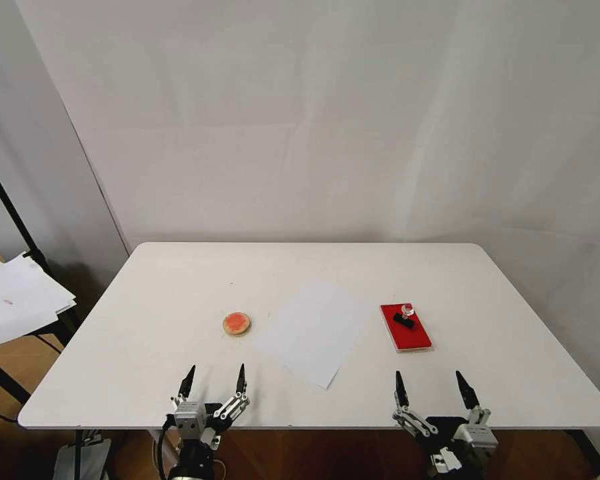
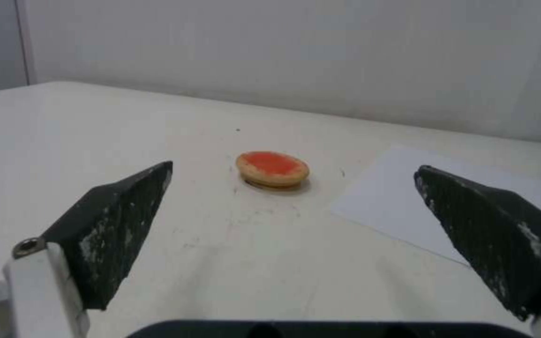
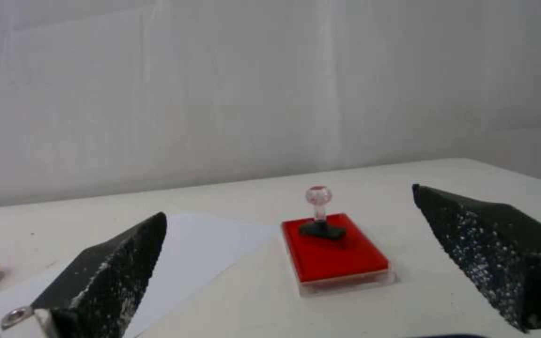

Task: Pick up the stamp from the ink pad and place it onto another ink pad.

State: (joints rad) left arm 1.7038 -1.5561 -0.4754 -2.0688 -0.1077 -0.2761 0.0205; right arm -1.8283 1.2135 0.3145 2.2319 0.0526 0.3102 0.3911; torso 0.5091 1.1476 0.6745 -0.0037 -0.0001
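The right gripper (image 1: pixel 435 385) waits at the near edge of the table (image 1: pixel 147 373), with its two black fingers wide apart and nothing between them. The left gripper (image 1: pixel 215 377) sits at the near edge too, over on the left, and it is wide open and empty as well. A little farther in, a white paper (image 1: pixel 313 330) lies flat in the middle. The round pad (image 1: pixel 237 324) rests left of the paper. The red pad (image 1: pixel 405 327) lies right of the paper. The stamp (image 1: pixel 405 316) stands upright on the far half of the red pad, with its clear knob on top.
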